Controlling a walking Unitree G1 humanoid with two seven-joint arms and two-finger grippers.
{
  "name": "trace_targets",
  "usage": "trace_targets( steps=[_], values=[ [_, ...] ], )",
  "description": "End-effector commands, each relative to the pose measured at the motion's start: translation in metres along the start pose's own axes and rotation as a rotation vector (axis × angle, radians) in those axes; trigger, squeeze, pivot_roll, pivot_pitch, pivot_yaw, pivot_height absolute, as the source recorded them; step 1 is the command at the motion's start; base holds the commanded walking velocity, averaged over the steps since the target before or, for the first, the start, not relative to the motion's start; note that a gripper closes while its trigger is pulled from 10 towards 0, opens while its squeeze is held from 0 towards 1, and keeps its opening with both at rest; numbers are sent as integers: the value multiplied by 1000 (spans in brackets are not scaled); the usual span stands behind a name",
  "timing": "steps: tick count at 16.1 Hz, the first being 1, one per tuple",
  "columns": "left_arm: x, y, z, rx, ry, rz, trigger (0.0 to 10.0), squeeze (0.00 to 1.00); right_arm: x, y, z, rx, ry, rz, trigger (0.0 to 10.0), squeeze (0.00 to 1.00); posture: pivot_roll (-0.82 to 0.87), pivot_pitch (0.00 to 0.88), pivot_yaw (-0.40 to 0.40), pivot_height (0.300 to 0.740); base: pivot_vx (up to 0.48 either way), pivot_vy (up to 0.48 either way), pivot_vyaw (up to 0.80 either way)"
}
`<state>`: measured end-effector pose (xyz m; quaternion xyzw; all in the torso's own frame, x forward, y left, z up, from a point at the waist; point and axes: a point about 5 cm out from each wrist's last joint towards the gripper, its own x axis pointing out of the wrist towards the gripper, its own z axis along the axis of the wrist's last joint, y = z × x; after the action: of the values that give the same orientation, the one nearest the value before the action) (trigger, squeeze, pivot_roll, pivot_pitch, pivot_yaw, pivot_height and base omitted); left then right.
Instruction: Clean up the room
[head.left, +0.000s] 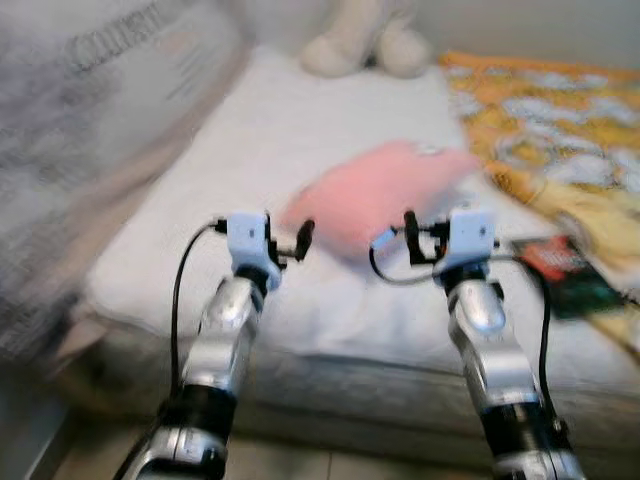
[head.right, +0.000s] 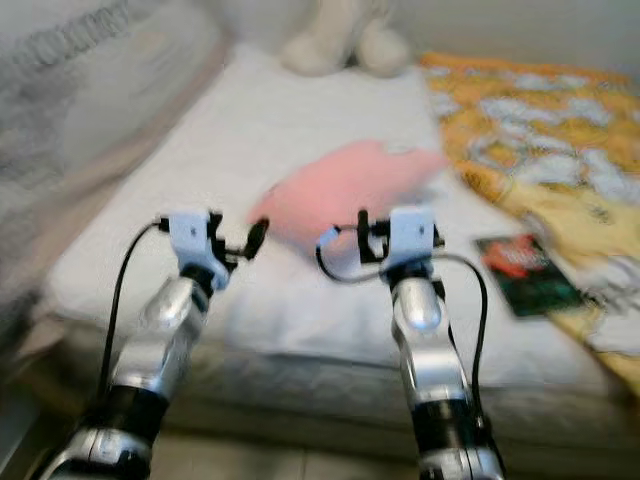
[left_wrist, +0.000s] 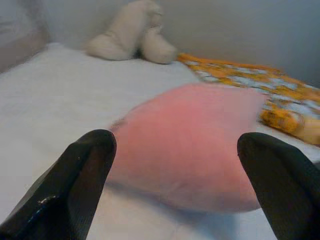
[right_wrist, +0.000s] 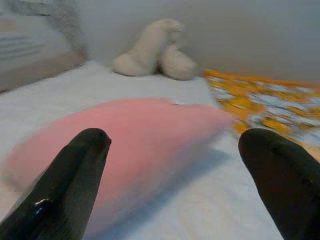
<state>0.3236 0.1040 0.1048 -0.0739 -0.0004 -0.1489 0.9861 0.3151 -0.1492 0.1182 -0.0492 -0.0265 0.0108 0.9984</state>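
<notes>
A bed (head.left: 300, 130) with a white cover runs away from the robot toward a pale wall, an orange patterned blanket (head.left: 560, 130) spread over its right side and a cream plush toy (head.left: 365, 40) at the far end. The head views are blurred, likely from motion.

The pink cushion (head.left: 385, 195) lies on the white cover near the middle of the bed, just past both arms and apart from them. The left tool (head.left: 300, 242) and the right tool (head.left: 405, 238) are raised over the near part of the bed, each with its two black fingers spread wide and nothing between them.

Risk: the cushion looks soft and bulky, so a grab by one edge could slip or only pinch the cover beneath. A dark booklet (head.left: 562, 270) lies just right of the right arm and could be swept off the bed.

The cushion is plain pink, rounded, plump, with a fuzzy surface; finer detail is lost to blur
</notes>
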Motion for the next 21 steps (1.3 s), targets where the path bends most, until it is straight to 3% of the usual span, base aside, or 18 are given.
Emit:
trace_targets(
  steps=[1,7,13,15,21],
  values=[
    [5,-11,3,12,-9,-43,10000,0,1,-8,1,13,4,-38,10000,0,-66,0,-5,727,401,-262,-750],
    [12,0,13,73,-24,-28,10000,0,-2,2,-3,25,-3,-25,10000,0,-54,0,9,727,0,0,-118],
    [11,-1,19,125,-50,-68,10000,0,-5,5,-11,26,15,-20,10000,0,-42,0,13,727,0,80,0],
    [11,1,18,146,-38,-43,10000,0,-5,6,-12,31,18,-18,10000,0,-37,0,17,727,0,431,0],
    [13,2,19,189,-34,-8,10000,0,-4,8,-14,43,23,-15,10000,0,-32,0,18,727,0,0,0]
  ],
)
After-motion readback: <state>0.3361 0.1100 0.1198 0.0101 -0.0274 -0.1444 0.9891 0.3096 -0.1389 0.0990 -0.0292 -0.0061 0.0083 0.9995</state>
